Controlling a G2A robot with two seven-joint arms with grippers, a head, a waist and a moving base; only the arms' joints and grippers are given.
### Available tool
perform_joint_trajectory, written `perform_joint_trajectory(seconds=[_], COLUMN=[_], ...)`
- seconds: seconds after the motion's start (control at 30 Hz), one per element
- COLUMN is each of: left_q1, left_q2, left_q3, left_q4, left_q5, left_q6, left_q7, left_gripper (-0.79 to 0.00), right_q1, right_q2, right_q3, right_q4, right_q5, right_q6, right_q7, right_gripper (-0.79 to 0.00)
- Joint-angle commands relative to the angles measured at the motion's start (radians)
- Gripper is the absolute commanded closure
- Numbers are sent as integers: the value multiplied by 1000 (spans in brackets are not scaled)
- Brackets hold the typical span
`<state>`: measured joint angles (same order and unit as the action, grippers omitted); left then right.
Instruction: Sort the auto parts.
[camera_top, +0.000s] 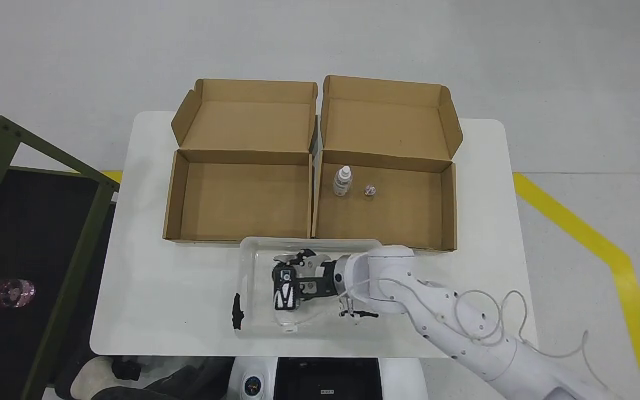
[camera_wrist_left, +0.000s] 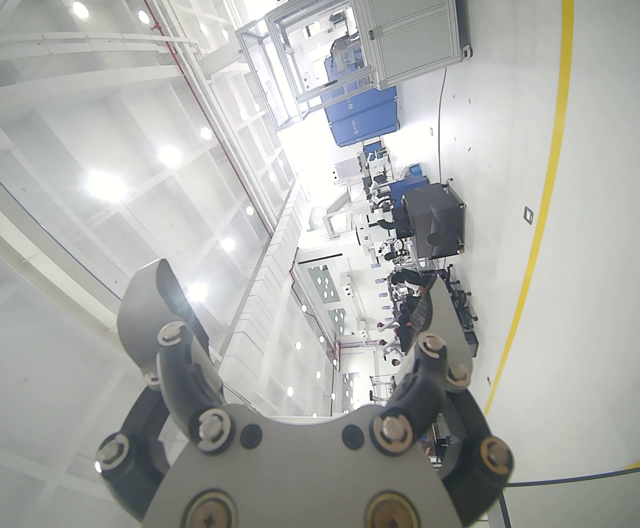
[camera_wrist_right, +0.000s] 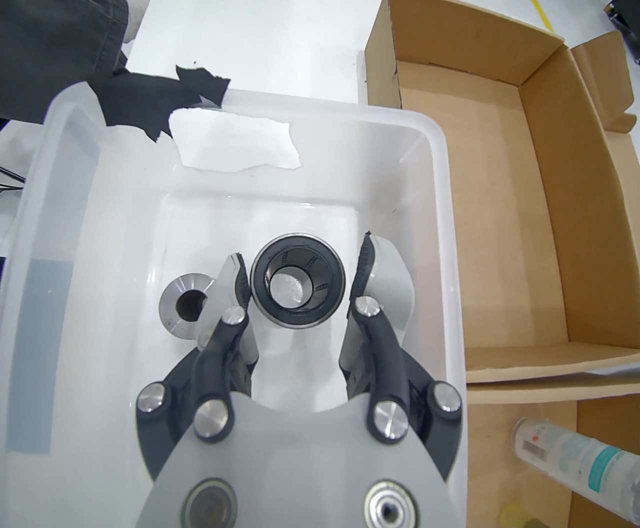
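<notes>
Step in hand: judged as the pick of the linear bearing (camera_wrist_right: 298, 282) from the clear plastic bin (camera_wrist_right: 436, 200); not yet gripped.
Bearing: stands on end on the bin floor, bore upward, black end ring on top, between the fingers of the right hand (camera_wrist_right: 303, 276).
Right hand: down inside the bin, fingers spread a little wider than the bearing, one to each side. One pad (camera_wrist_right: 243, 286) is at the black ring, and contact there cannot be told for sure. The other pad shows a slim gap. Nothing held.
Neighbour: a flanged metal bushing (camera_wrist_right: 184, 305) lies just beside the outer face of the nearer finger.
Doing it well: centre the hand so both pads meet the wall together, close on the body rather than the lip, then lift straight up, clear of the bushing and the bin wall.
Risk: an uneven close may tip or roll the bearing.
Left hand (camera_wrist_left: 297, 290): turned up toward the ceiling, fingers wide apart, empty.
Boxes: two open cardboard boxes on the bench (camera_top: 150, 250) behind the bin. The right box (camera_top: 410, 215) holds a small bottle (camera_top: 343, 181).
</notes>
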<state>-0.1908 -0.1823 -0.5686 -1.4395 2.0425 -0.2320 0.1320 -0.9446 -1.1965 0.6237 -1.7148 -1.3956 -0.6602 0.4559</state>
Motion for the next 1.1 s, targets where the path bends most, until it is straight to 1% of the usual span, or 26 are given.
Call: perform_joint_trajectory(seconds=[0.0, 0.2, 0.27, 0.3, 0.43, 0.5, 0.53, 0.63, 0.7, 0.73, 0.83, 0.9, 1.0, 1.03, 1.07], left_q1=[0, 0, 0, 0, 0, 0, 0, 0, 0, 0, 0, 0, 0, 0, 0], left_q2=[0, 0, 0, 0, 0, 0, 0, 0, 0, 0, 0, 0, 0, 0, 0], left_q3=[0, 0, 0, 0, 0, 0, 0, 0, 0, 0, 0, 0, 0, 0, 0], left_q4=[0, 0, 0, 0, 0, 0, 0, 0, 0, 0, 0, 0, 0, 0, 0], left_q5=[0, 0, 0, 0, 0, 0, 0, 0, 0, 0, 0, 0, 0, 0, 0], left_q6=[0, 0, 0, 0, 0, 0, 0, 0, 0, 0, 0, 0, 0, 0, 0], left_q7=[0, 0, 0, 0, 0, 0, 0, 0, 0, 0, 0, 0, 0, 0, 0], left_gripper=[-785, -785, -785, -785, -785, -785, -785, -785, -785, -785, -785, -785, -785, -785, -785], right_q1=[3, 10, 13, 14, 22, 26, 28, 33, 37, 39, 44, 47, 51, 52, 52], right_q2=[-4, -14, -18, -19, -28, -32, -34, -40, -44, -46, -51, -53, -57, -58, -59], right_q3=[-4, -9, -10, -11, -19, -22, -24, -29, -32, -33, -36, -36, -36, -35, -35], right_q4=[10, 41, 49, 53, 67, 73, 77, 89, 99, 103, 111, 115, 121, 122, 124], right_q5=[-4, 2, 0, 1, 1, 2, 2, 1, 3, 3, 4, 6, 11, 12, 14], right_q6=[1, 5, 5, 5, 2, 0, -1, -4, -8, -10, -17, -26, -36, -40, -43], right_q7=[2, 0, -3, -4, -5, -8, -9, -10, -12, -13, -17, -20, -28, -29, -32], right_gripper=[-409, -419, -449, -453, -542, -548, -539, -489, -406, -391, -382, -336, -157, -68, -3])
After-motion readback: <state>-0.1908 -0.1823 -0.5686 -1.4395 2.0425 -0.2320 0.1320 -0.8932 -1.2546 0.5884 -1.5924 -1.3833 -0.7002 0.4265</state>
